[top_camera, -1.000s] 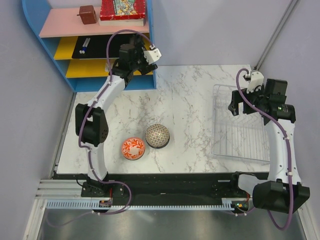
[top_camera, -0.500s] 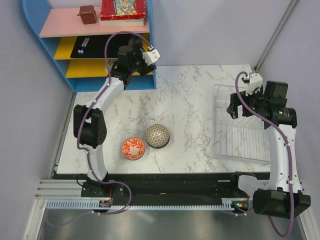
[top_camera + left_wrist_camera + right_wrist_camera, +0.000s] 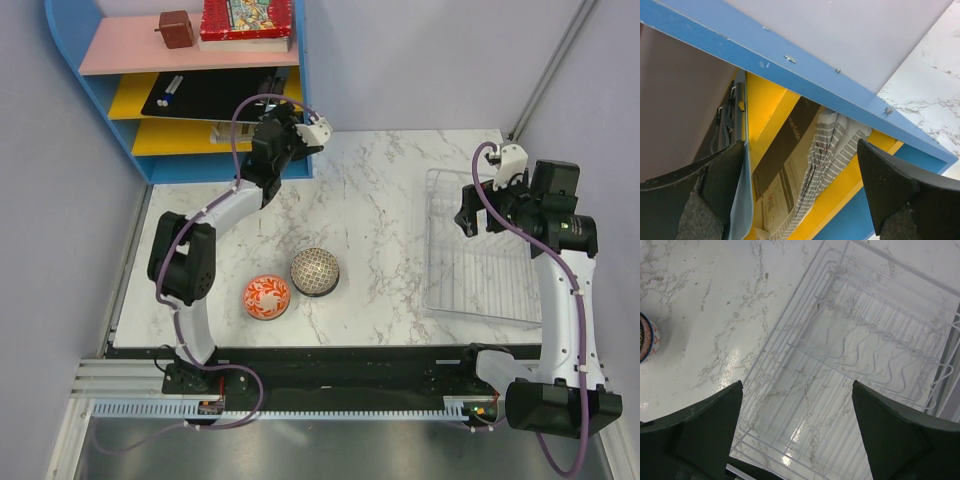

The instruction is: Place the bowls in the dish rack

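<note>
The top view looks down from above and behind the arm bases, far enough to hold the whole table, shelf and rack; the left wrist view sits close to the shelf, facing into its yellow tiers between the left fingers, with a table corner at right; the right wrist view faces down on the rack from near, with the right fingers low in frame and a bowl cut by the left edge; the top view shares the shelf with the left view and the rack with the right.
</note>
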### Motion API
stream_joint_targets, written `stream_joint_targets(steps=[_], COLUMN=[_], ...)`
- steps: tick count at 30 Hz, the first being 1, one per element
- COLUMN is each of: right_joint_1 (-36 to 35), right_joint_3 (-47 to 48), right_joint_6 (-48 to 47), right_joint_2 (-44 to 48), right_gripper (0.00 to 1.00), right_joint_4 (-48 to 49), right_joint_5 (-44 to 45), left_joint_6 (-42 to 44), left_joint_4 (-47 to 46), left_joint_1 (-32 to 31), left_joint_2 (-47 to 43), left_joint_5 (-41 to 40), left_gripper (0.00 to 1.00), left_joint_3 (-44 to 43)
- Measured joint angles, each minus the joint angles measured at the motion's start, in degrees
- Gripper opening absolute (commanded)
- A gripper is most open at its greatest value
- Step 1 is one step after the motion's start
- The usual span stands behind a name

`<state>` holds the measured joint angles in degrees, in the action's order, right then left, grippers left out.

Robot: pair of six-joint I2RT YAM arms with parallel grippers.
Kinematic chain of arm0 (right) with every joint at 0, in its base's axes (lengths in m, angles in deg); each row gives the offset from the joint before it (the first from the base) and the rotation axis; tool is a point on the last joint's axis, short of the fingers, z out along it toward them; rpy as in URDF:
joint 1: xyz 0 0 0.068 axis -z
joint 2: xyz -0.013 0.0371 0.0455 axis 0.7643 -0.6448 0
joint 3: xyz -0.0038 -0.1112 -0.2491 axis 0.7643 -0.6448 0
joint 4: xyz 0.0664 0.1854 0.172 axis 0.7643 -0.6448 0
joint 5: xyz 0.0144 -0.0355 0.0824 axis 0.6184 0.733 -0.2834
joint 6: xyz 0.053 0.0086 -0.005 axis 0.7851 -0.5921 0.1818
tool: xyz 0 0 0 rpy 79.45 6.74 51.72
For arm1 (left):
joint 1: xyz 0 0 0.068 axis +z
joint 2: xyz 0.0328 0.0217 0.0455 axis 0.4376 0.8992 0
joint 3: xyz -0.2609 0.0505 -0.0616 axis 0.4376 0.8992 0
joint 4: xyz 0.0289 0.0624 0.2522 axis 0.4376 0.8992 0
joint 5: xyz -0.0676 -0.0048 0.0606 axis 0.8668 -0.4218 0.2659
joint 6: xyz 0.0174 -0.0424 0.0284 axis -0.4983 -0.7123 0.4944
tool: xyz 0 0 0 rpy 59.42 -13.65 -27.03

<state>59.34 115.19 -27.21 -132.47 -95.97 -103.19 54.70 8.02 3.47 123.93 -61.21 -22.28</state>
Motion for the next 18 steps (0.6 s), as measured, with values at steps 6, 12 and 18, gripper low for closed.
stream_joint_targets(steps=[6, 12, 18], right_joint_1=[0.0, -0.7, -3.3], right_joint_3=[0.0, 0.0, -0.4], right_joint_6=[-0.1, -0.2, 0.0], right_joint_2=[0.0, -1.0, -2.7], right_gripper=[0.98, 0.98, 0.98], right_joint_4=[-0.3, -0.3, -0.4], right_joint_5=[0.0, 0.0, 0.0], left_joint_6=[1.1, 0.9, -2.8], left_joint_4=[-7.2, -7.8, -2.2], left_joint_1=[-1.7, -2.6, -2.3], left_joint_2=[-2.9, -10.9, -17.0], left_joint_5=[-4.5, -6.0, -1.0], left_gripper=[1.0, 1.0, 1.0], left_joint_3=[7.3, 16.1, 20.7])
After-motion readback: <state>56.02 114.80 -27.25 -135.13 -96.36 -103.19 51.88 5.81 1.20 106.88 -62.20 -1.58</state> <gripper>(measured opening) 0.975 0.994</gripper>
